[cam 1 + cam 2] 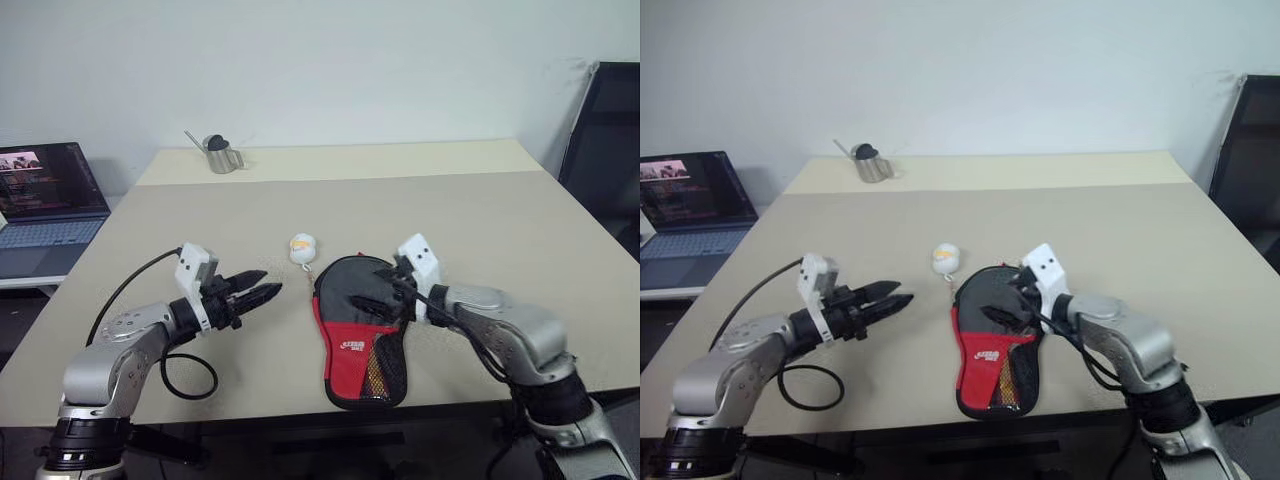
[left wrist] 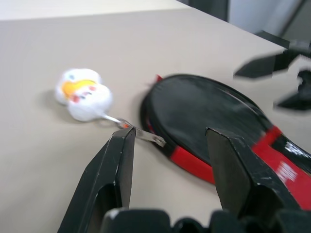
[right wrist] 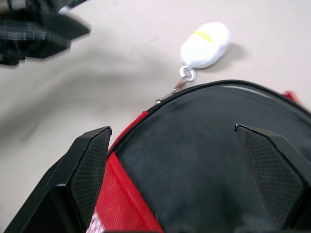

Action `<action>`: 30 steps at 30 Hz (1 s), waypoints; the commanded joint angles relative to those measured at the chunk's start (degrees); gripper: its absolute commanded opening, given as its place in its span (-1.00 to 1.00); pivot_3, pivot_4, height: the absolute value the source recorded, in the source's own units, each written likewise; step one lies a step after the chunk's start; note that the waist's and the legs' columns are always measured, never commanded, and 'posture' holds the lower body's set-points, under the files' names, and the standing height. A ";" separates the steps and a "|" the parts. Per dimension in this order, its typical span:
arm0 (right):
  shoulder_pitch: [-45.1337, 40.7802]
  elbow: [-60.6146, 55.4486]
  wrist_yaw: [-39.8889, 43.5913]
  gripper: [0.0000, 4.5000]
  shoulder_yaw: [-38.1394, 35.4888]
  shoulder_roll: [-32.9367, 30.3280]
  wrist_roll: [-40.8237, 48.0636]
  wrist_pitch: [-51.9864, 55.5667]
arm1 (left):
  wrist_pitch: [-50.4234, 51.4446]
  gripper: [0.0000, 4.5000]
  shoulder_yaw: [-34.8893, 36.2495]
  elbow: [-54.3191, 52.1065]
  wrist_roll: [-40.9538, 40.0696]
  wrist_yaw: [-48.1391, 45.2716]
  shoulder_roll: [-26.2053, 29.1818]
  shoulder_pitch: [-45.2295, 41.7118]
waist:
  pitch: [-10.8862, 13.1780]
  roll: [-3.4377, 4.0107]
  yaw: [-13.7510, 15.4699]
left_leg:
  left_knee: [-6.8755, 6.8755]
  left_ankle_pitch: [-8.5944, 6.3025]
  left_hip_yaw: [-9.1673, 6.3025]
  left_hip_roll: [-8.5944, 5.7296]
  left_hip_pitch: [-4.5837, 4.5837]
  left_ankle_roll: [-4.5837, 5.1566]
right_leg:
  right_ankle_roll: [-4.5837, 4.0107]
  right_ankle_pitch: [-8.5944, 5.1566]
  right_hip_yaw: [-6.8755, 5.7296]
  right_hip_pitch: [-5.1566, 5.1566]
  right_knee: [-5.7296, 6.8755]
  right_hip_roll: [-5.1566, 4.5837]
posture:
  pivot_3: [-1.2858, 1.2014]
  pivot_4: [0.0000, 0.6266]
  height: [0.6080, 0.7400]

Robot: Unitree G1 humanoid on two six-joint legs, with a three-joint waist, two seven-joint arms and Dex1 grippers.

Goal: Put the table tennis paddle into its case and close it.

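The table tennis paddle itself cannot be made out; the case point(image 1: 357, 330) lies with its two halves together near the front edge of the worktop point(image 1: 480, 220), round black end toward the far edge, red band and mesh pocket toward the front. Whether its zip is fully drawn cannot be told. The right pincer point(image 1: 385, 288) hovers over the case's round black part with its fingers spread wide, holding nothing; whether a fingertip brushes the fabric is unclear. The left pincer point(image 1: 262, 285) hangs above the bare worktop just beside the case, about half open and empty. A small white-yellow plush charm point(image 1: 302, 247) sits just beyond the case, linked to it by a short chain. A metal watering can point(image 1: 222, 153) stands at the far left corner.
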 commanded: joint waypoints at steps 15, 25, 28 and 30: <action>-0.40 12.82 0.83 1.00 2.97 8.06 -11.41 -9.44 | -5.76 0.66 -7.17 28.38 13.37 10.63 -10.84 -25.54 | 0.00 -0.05 0.05 | 0.06 0.07 -0.01 -0.10 -0.01 -0.13 | 0.00 0.01 -0.03 -0.02 0.06 -0.07 | 0.03 -0.52 1.00; 0.97 12.12 -0.09 1.00 1.77 9.86 -12.35 -8.74 | -17.12 0.99 -10.37 58.10 23.20 9.78 -15.99 -41.35 | 0.00 -0.07 -0.03 | 0.04 0.11 0.01 -0.15 -0.03 -0.20 | 0.03 0.01 -0.02 -0.05 0.04 -0.10 | 0.03 -0.52 1.00; 1.26 11.91 -0.74 1.00 1.45 10.26 -12.28 -8.46 | -18.98 0.99 -10.85 65.08 25.46 9.63 -17.23 -43.96 | 0.00 -0.08 -0.05 | 0.04 0.11 0.01 -0.15 -0.03 -0.19 | 0.03 0.01 -0.03 -0.06 0.05 -0.10 | 0.03 -0.52 1.00; 1.58 11.66 -1.12 1.00 1.24 10.55 -12.31 -8.23 | -20.41 0.99 -10.81 68.83 26.66 9.84 -17.92 -45.33 | 0.00 -0.08 -0.02 | 0.05 0.10 0.01 -0.15 -0.04 -0.18 | 0.03 0.01 -0.04 -0.06 0.06 -0.10 | 0.03 -0.52 1.00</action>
